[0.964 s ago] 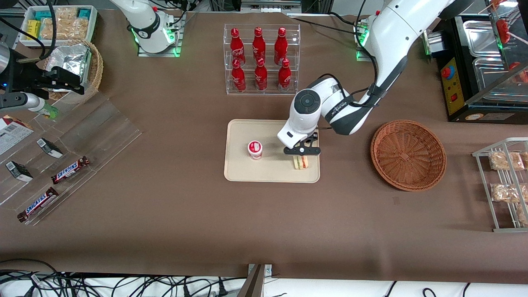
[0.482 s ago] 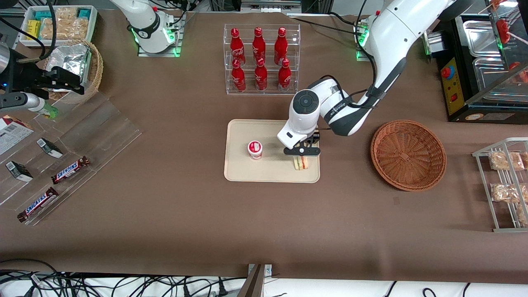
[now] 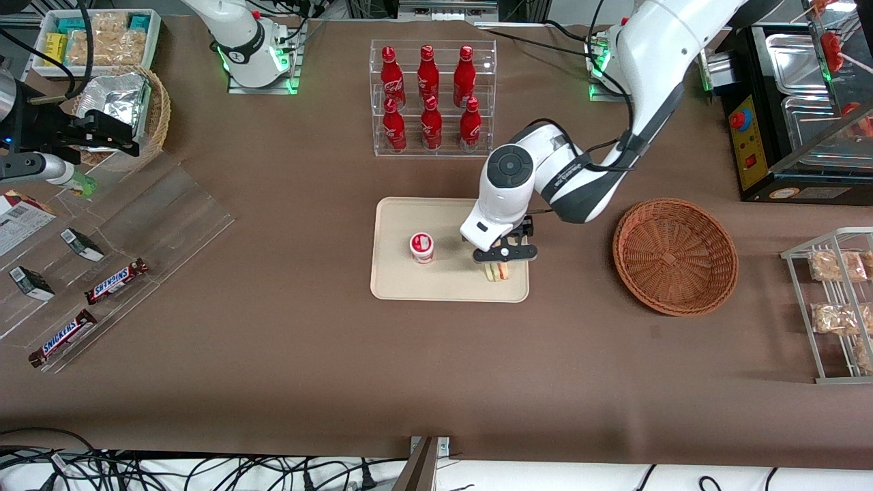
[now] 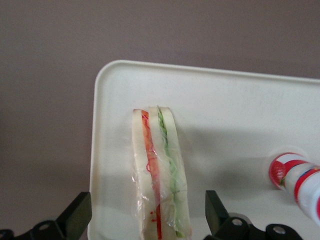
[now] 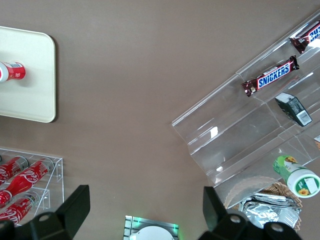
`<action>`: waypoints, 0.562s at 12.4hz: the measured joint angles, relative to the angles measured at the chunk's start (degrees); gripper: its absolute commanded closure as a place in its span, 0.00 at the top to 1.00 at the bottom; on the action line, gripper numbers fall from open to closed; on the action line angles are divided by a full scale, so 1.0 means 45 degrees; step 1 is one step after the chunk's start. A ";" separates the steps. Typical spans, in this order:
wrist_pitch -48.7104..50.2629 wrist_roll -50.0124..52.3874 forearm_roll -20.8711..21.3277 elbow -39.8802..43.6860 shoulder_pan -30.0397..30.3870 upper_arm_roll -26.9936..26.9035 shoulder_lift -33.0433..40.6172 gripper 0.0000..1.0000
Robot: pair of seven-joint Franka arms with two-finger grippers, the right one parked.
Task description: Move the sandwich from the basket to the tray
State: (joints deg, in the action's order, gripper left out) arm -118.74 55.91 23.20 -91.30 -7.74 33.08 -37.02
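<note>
- Standing on edge on tray (image 3: pixel 395 283): sandwich (image 3: pixel 497 271), red + green filling layers showing, clear wrap, near the tray rim toward working arm's end; same seen in wrist view, sandwich (image 4: pixel 159 175) on tray (image 4: pixel 225 110) close to rim.
- Hovering just above sandwich: gripper (image 3: pixel 503 262), jaws spread wide, fingers (image 4: pixel 75 217) either side of the wedge, well clear, not touching, holding nothing.
- Sitting on same tray at approx 9 o'clock from sandwich, apart: small red/white cup (image 3: pixel 421 247); also cup (image 4: pixel 295 177) in wrist view.
- Lying at approx 3 o'clock from tray, toward working arm's end: basket (image 3: pixel 675 256), reddish-brown wicker, nothing seen inside.
- Standing at approx 12 o'clock from tray, farther from front cam: clear rack w/ six red bottles (image 3: pixel 428 99).
- Resting at table edge past basket, working arm's end: wire rack w/ snack packs (image 3: pixel 835 300).
- Lying toward parked arm's end: Snickers bars (image 3: pixel 116 281) on clear stepped display; tan wicker basket w/ foil pack (image 3: pixel 119 102).
</note>
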 measured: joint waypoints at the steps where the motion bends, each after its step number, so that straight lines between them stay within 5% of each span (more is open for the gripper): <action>1: 0.0937 0.0009 -0.0197 0.0743 0.0065 -0.0013 0.0184 1.00; 7: 0.3128 0.0025 -0.0292 0.2700 0.1960 -0.0038 0.1228 1.00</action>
State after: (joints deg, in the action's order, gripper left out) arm -104.67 56.02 21.89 -79.15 1.08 32.91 -31.49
